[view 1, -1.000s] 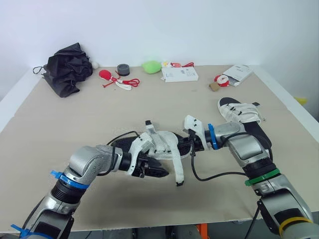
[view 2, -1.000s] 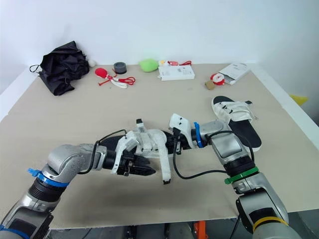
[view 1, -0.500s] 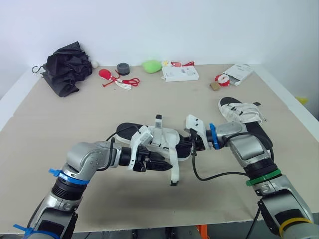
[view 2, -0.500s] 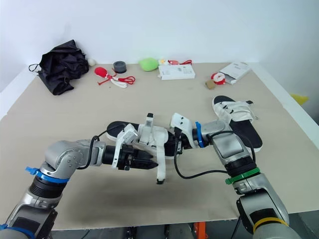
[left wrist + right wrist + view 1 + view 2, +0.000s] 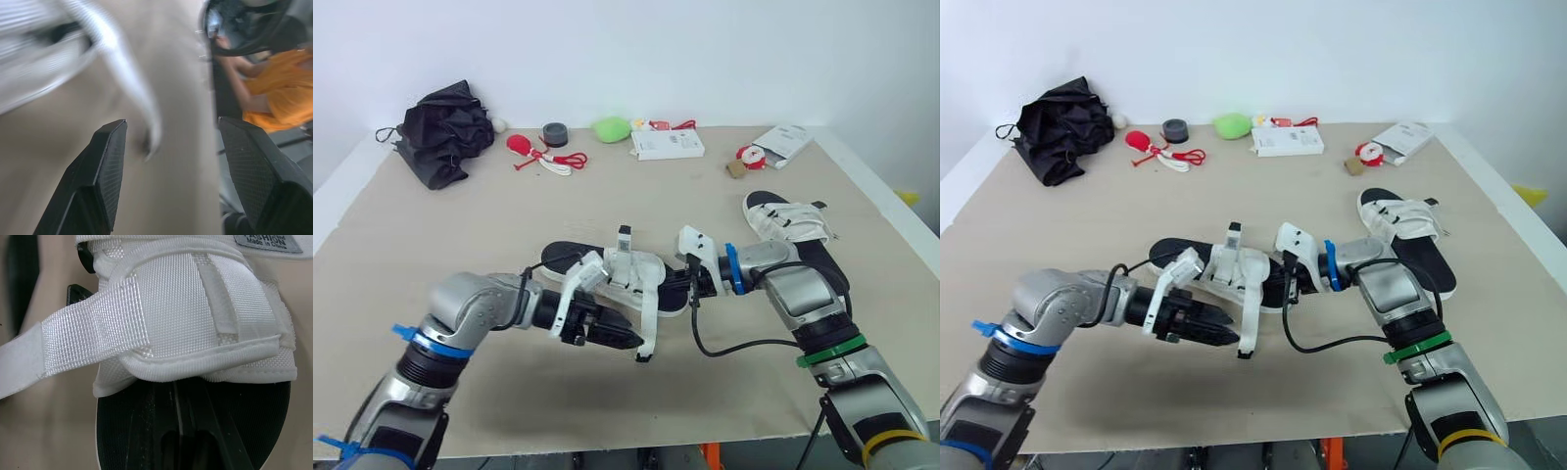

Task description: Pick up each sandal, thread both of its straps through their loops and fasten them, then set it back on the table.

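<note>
left fingers [image 5: 105,171] spread, loose sandal strap [image 5: 131,87] dangling just beyond their tips

Setting: robot test room or laboratory, staged for trials.
Surface: wide beige flat-topped table [image 5: 460,225], with a bare white wall [image 5: 724,59] behind the table.
Props: along the table's far edge, crumpled black fabric bundle [image 5: 445,132], grey tape roll [image 5: 555,135], green soft lump [image 5: 611,129], flat white cardboard box [image 5: 667,145].
</note>
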Available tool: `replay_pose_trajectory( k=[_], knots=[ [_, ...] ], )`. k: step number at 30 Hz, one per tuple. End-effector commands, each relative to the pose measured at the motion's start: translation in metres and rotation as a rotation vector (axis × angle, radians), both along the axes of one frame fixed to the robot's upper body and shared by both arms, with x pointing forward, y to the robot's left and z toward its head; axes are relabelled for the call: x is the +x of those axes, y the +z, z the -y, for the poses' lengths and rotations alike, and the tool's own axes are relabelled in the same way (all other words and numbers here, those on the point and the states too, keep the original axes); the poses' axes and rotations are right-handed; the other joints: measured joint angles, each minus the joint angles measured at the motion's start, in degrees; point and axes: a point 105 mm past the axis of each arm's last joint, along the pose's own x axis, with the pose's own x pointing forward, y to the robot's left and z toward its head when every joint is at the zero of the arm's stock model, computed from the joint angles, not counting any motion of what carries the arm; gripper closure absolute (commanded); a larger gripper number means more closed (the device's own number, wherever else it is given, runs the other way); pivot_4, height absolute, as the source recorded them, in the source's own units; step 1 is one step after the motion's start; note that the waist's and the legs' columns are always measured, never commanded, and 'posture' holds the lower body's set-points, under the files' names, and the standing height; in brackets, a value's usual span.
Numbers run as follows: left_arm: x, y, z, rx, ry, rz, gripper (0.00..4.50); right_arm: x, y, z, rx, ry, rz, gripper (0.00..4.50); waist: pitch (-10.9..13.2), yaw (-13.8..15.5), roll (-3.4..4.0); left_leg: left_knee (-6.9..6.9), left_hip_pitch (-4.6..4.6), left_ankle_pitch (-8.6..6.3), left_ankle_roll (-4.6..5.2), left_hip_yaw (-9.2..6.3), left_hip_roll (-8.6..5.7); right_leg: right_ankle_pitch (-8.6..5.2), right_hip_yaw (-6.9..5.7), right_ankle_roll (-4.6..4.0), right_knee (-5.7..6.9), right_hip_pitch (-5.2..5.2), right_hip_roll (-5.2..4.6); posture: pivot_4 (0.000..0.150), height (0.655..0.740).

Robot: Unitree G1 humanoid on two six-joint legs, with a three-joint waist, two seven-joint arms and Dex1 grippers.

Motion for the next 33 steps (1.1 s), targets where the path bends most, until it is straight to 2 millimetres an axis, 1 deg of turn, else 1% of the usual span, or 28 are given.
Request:
replay_pose_trajectory(
  k=[1,2,4,9,14,15,16,17,18,19,20,21,22,26,29,31,33],
  knots=[
    [-0.020,0.000,0.009,-0.028,-0.048,-0.068,1.44,-0.003,-0.028,0.015,-0.084,-0.071,-0.080,4.50,0.0,0.0,-0.01,-0.02,0.00,0.00,0.00,0.01,0.00,0.01,0.00,0.02,0.00,0.00,0.01,0.150,0.7400],
    [-0.024,-0.002,0.009,-0.029,-0.058,-0.095,1.44,-0.003,-0.028,0.015,-0.084,-0.072,-0.080,4.50,0.0,0.0,-0.01,-0.04,0.01,0.00,0.00,0.01,0.00,0.05,0.01,0.10,0.00,0.01,0.01,0.150,0.7400],
    [-0.027,-0.004,0.010,-0.028,-0.056,-0.131,1.44,-0.004,-0.029,0.016,-0.086,-0.074,-0.081,4.50,0.0,0.0,-0.01,-0.05,0.00,0.00,-0.01,0.00,0.00,0.09,0.01,0.24,0.01,0.00,0.03,0.150,0.7400],
    [-0.024,-0.012,0.014,0.013,-0.039,-0.147,1.44,-0.004,-0.028,0.017,-0.086,-0.080,-0.082,4.50,0.0,0.0,-0.01,-0.04,0.05,0.01,-0.02,-0.02,0.00,0.03,-0.01,0.15,0.01,0.03,0.04,0.150,0.7400],
    [-0.020,-0.016,0.022,0.003,-0.005,-0.153,1.44,-0.005,-0.028,0.018,-0.088,-0.082,-0.085,4.50,0.0,0.1,-0.02,-0.04,0.04,0.01,-0.02,-0.02,-0.02,-0.02,0.01,0.09,-0.01,0.06,0.03,0.150,0.7400],
    [-0.019,-0.016,0.023,0.003,0.003,-0.150,1.94,-0.006,-0.028,0.019,-0.088,-0.082,-0.086,4.50,0.0,0.1,-0.02,-0.04,0.04,0.01,-0.02,-0.02,-0.03,-0.02,0.01,0.10,-0.01,0.07,0.03,0.150,0.7400],
    [-0.019,-0.017,0.023,0.002,0.009,-0.149,2.28,-0.006,-0.028,0.019,-0.089,-0.082,-0.086,4.50,0.0,0.1,-0.02,-0.05,0.04,0.01,-0.03,-0.03,-0.03,0.03,0.00,0.18,-0.01,0.07,0.03,0.150,0.7400],
    [-0.016,-0.018,0.024,0.003,0.026,-0.144,2.48,-0.006,-0.028,0.020,-0.090,-0.083,-0.086,4.50,0.0,0.1,-0.02,-0.05,0.04,0.01,-0.03,-0.03,-0.03,0.06,0.00,0.25,-0.01,0.07,0.03,0.150,0.7400],
    [-0.016,-0.018,0.024,0.000,0.027,-0.148,3.02,-0.006,-0.028,0.020,-0.091,-0.085,-0.086,4.50,0.0,0.1,-0.02,-0.05,0.03,0.01,-0.03,-0.04,-0.04,0.06,-0.01,0.25,-0.01,0.07,0.03,0.150,0.7400],
    [-0.015,-0.018,0.024,-0.001,0.037,-0.146,3.38,-0.006,-0.028,0.020,-0.091,-0.086,-0.087,4.50,0.0,0.1,-0.02,-0.05,0.04,0.01,-0.03,-0.04,-0.04,0.06,-0.01,0.25,-0.01,0.08,0.03,0.150,0.7400],
    [-0.014,-0.017,0.023,-0.001,0.042,-0.143,3.64,-0.006,-0.028,0.021,-0.091,-0.087,-0.086,4.50,0.0,0.1,-0.02,-0.05,0.04,0.01,-0.03,-0.04,-0.04,0.06,-0.01,0.25,-0.01,0.08,0.03,0.150,0.7400],
    [-0.013,-0.017,0.021,0.003,0.049,-0.134,4.22,-0.005,-0.027,0.021,-0.091,-0.087,-0.086,4.50,0.0,0.1,-0.02,-0.05,0.04,0.01,-0.03,-0.05,-0.04,0.06,-0.01,0.24,-0.01,0.08,0.02,0.150,0.7400],
    [-0.011,-0.017,0.021,0.006,0.056,-0.127,4.45,-0.005,-0.027,0.020,-0.091,-0.087,-0.085,4.50,0.0,0.1,-0.02,-0.05,0.03,0.01,-0.03,-0.05,-0.04,0.05,-0.01,0.23,-0.01,0.08,0.02,0.150,0.7400],
    [-0.007,-0.015,0.016,0.017,0.069,-0.113,4.45,-0.004,-0.027,0.019,-0.086,-0.086,-0.084,4.50,0.0,0.1,-0.02,-0.05,0.03,0.01,-0.03,-0.05,-0.05,0.05,-0.01,0.23,-0.01,0.07,0.02,0.150,0.7400],
    [-0.001,-0.009,0.008,0.033,0.072,-0.089,4.45,-0.005,-0.028,0.017,-0.083,-0.082,-0.085,4.50,0.0,0.1,-0.02,-0.05,0.03,0.01,-0.03,-0.05,-0.04,0.02,-0.02,0.18,-0.01,0.06,0.03,0.150,0.7400],
    [0.004,0.001,0.003,0.024,0.064,-0.078,4.45,-0.005,-0.029,0.016,-0.083,-0.080,-0.084,4.50,0.0,0.1,-0.02,-0.05,0.03,0.01,-0.03,-0.07,-0.05,-0.07,-0.04,0.03,0.00,0.07,0.03,0.150,0.7400],
    [0.009,0.016,-0.001,-0.009,0.045,-0.095,4.45,-0.005,-0.029,0.016,-0.082,-0.080,-0.083,4.50,0.0,0.1,-0.05,-0.05,0.03,0.01,-0.03,-0.06,-0.05,-0.07,-0.05,0.03,-0.01,0.06,0.03,0.150,0.7400]
  ],
)
